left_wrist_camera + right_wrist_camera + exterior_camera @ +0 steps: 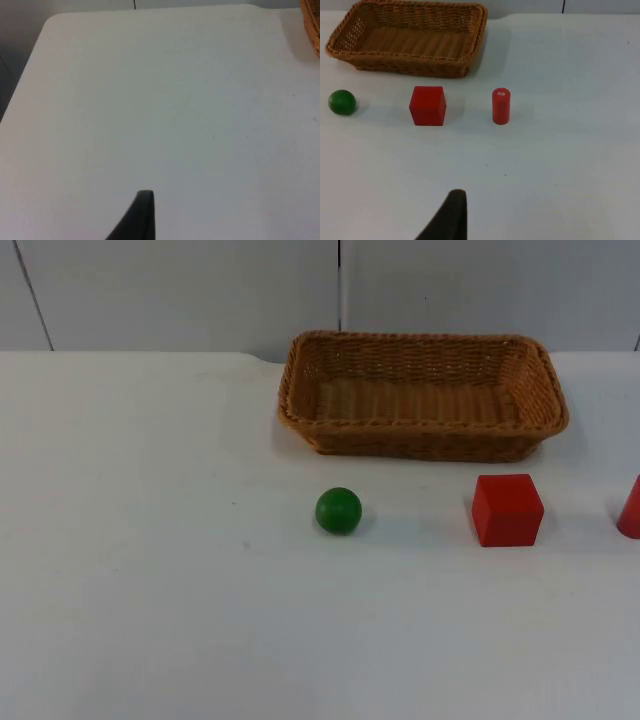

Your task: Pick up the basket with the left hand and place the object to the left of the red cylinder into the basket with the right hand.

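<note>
An empty brown wicker basket (420, 338) stands at the back of the white table, right of centre. In front of it lie a green ball (338, 510), a red cube (507, 509) and, at the right edge of the top view, a red cylinder (630, 510). The right wrist view has the same row: ball (342, 102), cube (427, 105) directly left of the upright cylinder (501, 106), basket (400, 65) behind them. My right gripper (451, 215) hangs well short of the row, touching nothing. My left gripper (142, 215) is over bare table, a corner of the basket (312, 25) far from it.
The grey partition wall (200, 290) closes the table at the back. The table's left edge and far corner (47, 22) appear in the left wrist view. White table top (150, 590) stretches left of and in front of the objects.
</note>
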`<state>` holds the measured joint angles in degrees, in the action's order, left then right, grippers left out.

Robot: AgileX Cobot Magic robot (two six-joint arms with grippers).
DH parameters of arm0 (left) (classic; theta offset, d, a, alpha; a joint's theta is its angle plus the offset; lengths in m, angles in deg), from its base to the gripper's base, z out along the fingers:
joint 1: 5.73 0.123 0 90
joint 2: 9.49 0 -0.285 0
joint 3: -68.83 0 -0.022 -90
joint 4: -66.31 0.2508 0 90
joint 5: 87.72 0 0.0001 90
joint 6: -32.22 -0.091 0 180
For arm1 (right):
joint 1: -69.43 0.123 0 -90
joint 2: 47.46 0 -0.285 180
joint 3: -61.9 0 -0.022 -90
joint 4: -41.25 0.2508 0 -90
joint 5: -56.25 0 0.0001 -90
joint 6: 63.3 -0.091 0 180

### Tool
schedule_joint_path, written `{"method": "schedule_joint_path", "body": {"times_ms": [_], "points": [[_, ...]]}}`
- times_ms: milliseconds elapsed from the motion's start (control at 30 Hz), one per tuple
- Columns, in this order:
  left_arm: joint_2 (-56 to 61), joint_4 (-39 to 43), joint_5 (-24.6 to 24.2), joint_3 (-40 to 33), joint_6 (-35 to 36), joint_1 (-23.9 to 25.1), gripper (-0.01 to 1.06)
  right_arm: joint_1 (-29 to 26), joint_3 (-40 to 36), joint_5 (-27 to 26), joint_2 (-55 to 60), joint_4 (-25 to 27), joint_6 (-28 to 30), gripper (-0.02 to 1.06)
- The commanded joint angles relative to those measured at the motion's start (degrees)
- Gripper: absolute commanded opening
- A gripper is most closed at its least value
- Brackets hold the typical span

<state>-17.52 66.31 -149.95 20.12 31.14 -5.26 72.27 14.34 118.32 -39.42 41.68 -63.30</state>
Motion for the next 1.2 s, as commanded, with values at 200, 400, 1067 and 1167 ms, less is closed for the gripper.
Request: {"method": "schedule_joint_path", "body": {"times_ms": [200, 400, 1067, 1167], "points": [[-7.1, -2.91, 0.92, 2.69, 1.53, 0.24, 1.05, -0.42, 6.28, -1.93, 6.8, 0.24, -0.43, 1.05], [-16.7, -5.56, 4.1, 5.55, 1.08, 0.24, 1.05, -0.42, 9.98, -4.87, 17.69, 0.24, -0.56, 1.05], [-44.12, -11.37, 13.6, 10.12, -1.1, 0.24, 1.05, -0.42, 10.78, -13.77, 45.22, -0.43, -0.35, 1.05], [-47.56, -15.01, 14.57, 10.12, -3.89, 0.24, 1.05, -0.42, 10.78, -14.14, 47.6, -0.43, -0.35, 1.05]]}}
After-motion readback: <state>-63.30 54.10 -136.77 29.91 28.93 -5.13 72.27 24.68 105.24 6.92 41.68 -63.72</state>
